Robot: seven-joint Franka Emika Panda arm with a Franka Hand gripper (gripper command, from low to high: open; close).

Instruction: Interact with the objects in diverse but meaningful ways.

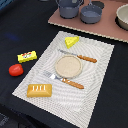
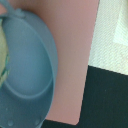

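Placemat (image 1: 95,60) laid as a table setting: plate (image 1: 68,66) lay between knife (image 1: 79,56) and fork (image 1: 65,80) (cheese (image 1: 72,41) beside). Claw state could not be told.

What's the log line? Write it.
blue-grey pot on pink board | cheese wedge, bread loaf on placemat | tomato off placemat | gripper unseen

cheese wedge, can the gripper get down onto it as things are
Probably yes. The cheese wedge lies alone at the placemat's far edge, apart from the knife and plate, with nothing above it. The gripper itself is not in view.
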